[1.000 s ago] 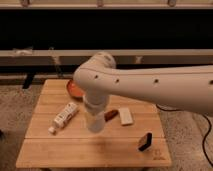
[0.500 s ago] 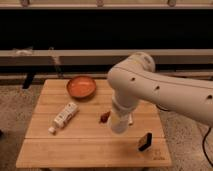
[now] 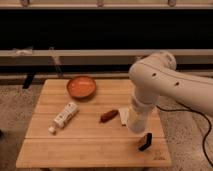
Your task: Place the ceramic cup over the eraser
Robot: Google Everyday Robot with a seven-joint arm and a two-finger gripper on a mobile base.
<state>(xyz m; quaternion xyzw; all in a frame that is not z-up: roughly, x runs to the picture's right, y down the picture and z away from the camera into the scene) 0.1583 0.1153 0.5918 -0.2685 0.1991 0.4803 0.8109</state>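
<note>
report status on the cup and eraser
gripper over table's right side, at ceramic cup. cup close by eraser, not over it yet. nothing between them.

Wooden table [image 3: 85, 146] on speckled floor [image 3: 17, 102], dark wall [image 3: 95, 31] behind.

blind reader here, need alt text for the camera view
The robot's claw, a ceramic cup at its tip, hangs over the right side of a wooden table, up-left of a black eraser. An orange bowl, white bottle and brown sausage-shaped thing lie further left.
</note>
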